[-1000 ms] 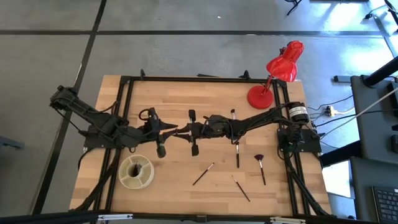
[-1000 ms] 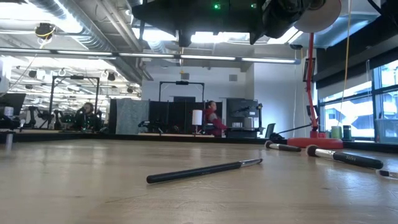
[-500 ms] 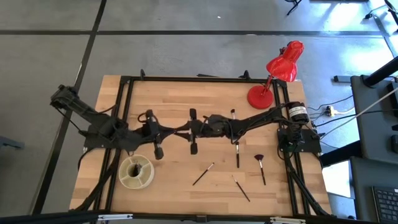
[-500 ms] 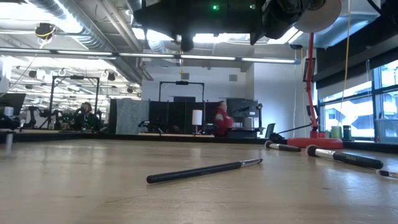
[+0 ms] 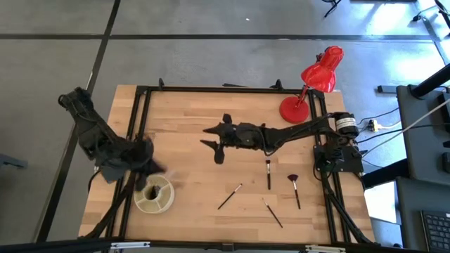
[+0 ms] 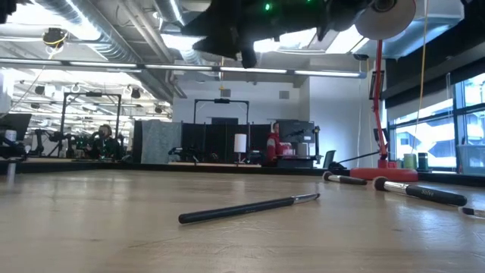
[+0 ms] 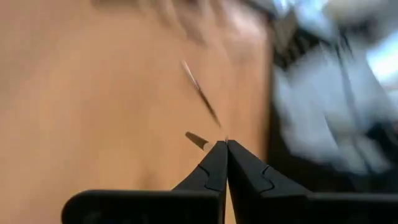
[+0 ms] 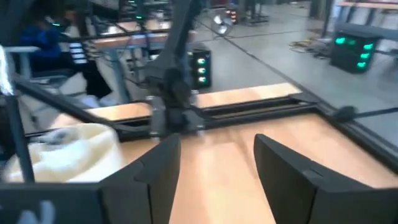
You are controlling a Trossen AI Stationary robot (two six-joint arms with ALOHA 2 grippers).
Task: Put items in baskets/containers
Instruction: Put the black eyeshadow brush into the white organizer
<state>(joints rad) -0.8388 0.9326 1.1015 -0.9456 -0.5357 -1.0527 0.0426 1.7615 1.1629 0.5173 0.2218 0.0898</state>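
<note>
— Looking at the wooden table [image 5: 190, 112], where's everything?
— Brushes [image 5: 268, 173] lie loose right of the cream container [image 5: 154, 195]. Left gripper [image 7: 225, 144] pressed together by it; right gripper [image 8: 214, 163] spread mid-table. Red lamp [image 5: 313, 83] behind.

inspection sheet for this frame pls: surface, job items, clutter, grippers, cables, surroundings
Surface: wooden table, inside a black frame.
Job's things: cream container at the near left; four brushes loose on the table, a dark-handled brush, a short upright brush, a fan brush and a slanted brush.
Clutter: red desk lamp at the far right corner.
Grippers: left gripper shut, over the container; right gripper open, above mid-table.
Cables: bundle by the right arm's base.
Surroundings: concrete floor, a person in red far behind.
</note>
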